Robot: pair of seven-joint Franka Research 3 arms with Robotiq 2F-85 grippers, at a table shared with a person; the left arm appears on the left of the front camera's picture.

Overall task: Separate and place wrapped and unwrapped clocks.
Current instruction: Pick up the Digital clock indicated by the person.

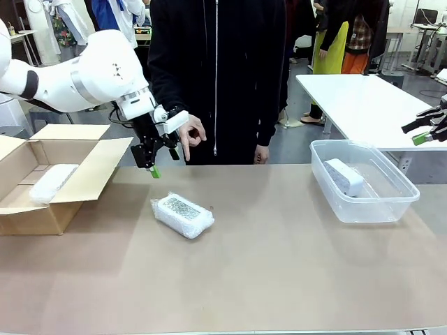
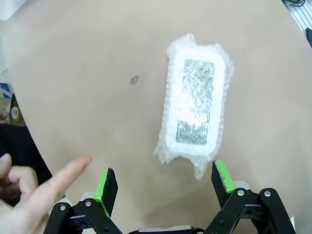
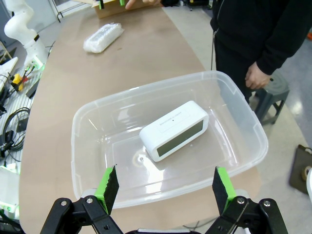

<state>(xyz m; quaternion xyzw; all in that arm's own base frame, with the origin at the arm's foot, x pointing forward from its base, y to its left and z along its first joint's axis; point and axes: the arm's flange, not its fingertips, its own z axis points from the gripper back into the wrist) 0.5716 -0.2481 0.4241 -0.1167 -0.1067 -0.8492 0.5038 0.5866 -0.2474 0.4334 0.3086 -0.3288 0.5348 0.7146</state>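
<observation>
A bubble-wrapped clock (image 1: 183, 214) (image 2: 196, 105) lies on the brown table, left of centre. My left gripper (image 1: 154, 166) (image 2: 164, 187) hangs open just above and behind it, nothing between its green pads. A second wrapped clock (image 1: 52, 183) rests inside the cardboard box (image 1: 84, 183) at the left. The bare white clock (image 1: 344, 176) (image 3: 174, 130) lies in the clear plastic bin (image 1: 398, 202) (image 3: 97, 146) at the right. My right gripper (image 1: 418, 132) (image 3: 165, 187) is open beyond the bin's far right corner, looking down at it. The wrapped clock on the table (image 3: 101, 38) shows far off in the right wrist view.
A person in black stands at the far side; one hand (image 1: 190, 136) (image 2: 34, 195) points down with a finger right beside my left gripper. The box flaps stand open. Bare table stretches between box and bin. A white table (image 1: 363, 105) stands behind the bin.
</observation>
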